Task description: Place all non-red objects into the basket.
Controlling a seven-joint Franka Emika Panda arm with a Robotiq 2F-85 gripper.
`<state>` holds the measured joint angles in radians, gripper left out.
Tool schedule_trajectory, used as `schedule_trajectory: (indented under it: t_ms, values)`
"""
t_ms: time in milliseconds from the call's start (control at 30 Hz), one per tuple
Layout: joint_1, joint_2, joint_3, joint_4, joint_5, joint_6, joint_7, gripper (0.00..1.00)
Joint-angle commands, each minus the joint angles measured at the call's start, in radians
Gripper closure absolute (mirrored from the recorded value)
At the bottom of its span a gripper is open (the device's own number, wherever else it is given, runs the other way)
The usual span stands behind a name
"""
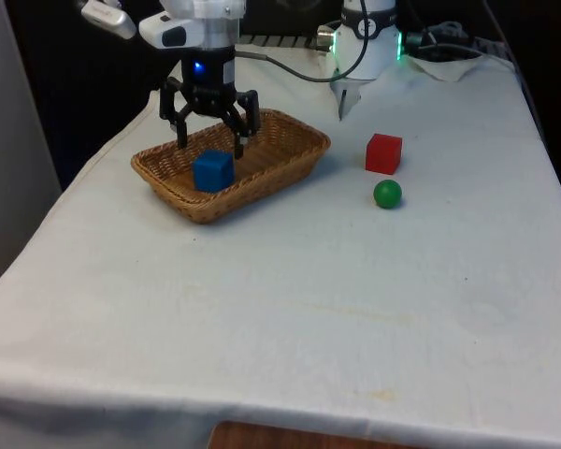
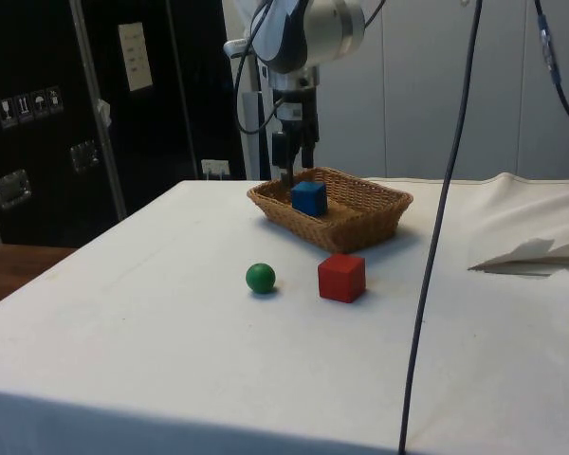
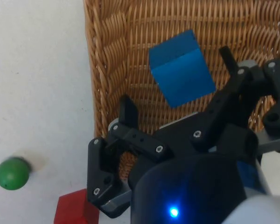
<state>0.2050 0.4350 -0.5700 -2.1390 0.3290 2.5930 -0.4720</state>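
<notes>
A blue cube (image 1: 213, 171) (image 2: 309, 198) (image 3: 181, 69) lies inside the wicker basket (image 1: 290, 142) (image 2: 379, 201) (image 3: 107, 56). My gripper (image 1: 208, 140) (image 2: 294, 171) (image 3: 177, 77) hangs just above the cube, open, with nothing between its fingers. A green ball (image 1: 387, 194) (image 2: 260, 278) (image 3: 12, 173) rests on the white cloth outside the basket. Close beside the ball stands a red cube (image 1: 383, 153) (image 2: 341, 278) (image 3: 77, 208).
The basket sits towards the front view's left, near the table's far end. The white cloth is rumpled to the right of the red cube in the side view. A dark cable (image 2: 436, 237) hangs down in front of the side camera.
</notes>
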Motion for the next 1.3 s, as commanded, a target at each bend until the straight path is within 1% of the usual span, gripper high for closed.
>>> schedule_trajectory:
  t_ms: [0, 67, 133, 167, 200, 300, 333, 367, 467, 500, 633, 667, 700, 733, 800, 900, 933, 967, 1033, 1067, 1200, 1233, 1267]
  values:
    - [-0.002, -0.004, 0.003, 0.000, 0.004, -0.004, -0.005, 0.00]
    - [0.001, -0.008, -0.001, -0.002, -0.001, -0.006, -0.002, 0.00]
    - [0.008, -0.020, -0.009, -0.006, -0.011, -0.010, 0.005, 0.00]
    - [0.016, -0.035, -0.015, -0.012, -0.020, -0.015, 0.012, 0.00]
    - [0.021, -0.043, -0.017, -0.016, -0.025, -0.019, 0.017, 0.00]
    - [0.031, -0.074, -0.019, -0.032, -0.048, -0.028, 0.036, 0.00]
    - [0.011, -0.059, -0.001, -0.018, -0.021, -0.026, 0.012, 0.00]
    - [0.033, -0.086, -0.018, -0.039, -0.058, -0.030, 0.044, 0.00]
    - [0.037, -0.123, -0.012, -0.062, -0.096, -0.037, 0.076, 0.00]
    - [0.039, -0.144, -0.007, -0.075, -0.119, -0.042, 0.097, 0.00]
    - [0.048, -0.184, 0.000, -0.101, -0.166, -0.053, 0.140, 0.00]
    - [0.035, -0.180, 0.011, -0.096, -0.144, -0.049, 0.118, 0.00]
    - [0.051, -0.194, 0.003, -0.106, -0.179, -0.058, 0.152, 0.00]
    - [0.054, -0.214, 0.009, -0.116, -0.202, -0.068, 0.175, 0.00]
    - [0.057, -0.233, 0.017, -0.126, -0.225, -0.077, 0.198, 0.00]
    - [0.058, -0.260, 0.032, -0.141, -0.256, -0.090, 0.232, 0.00]
    - [0.048, -0.259, 0.039, -0.138, -0.237, -0.092, 0.212, 0.00]
    - [0.060, -0.269, 0.038, -0.147, -0.267, -0.096, 0.244, 0.00]
    - [0.059, -0.285, 0.049, -0.155, -0.285, -0.104, 0.265, 0.00]
    - [0.059, -0.296, 0.062, -0.161, -0.299, -0.112, 0.285, 0.00]
    - [0.059, -0.311, 0.087, -0.167, -0.312, -0.125, 0.314, 0.00]
    - [0.058, -0.315, 0.099, -0.167, -0.312, -0.130, 0.323, 0.00]
    - [0.052, -0.313, 0.104, -0.166, -0.297, -0.126, 0.308, 0.00]
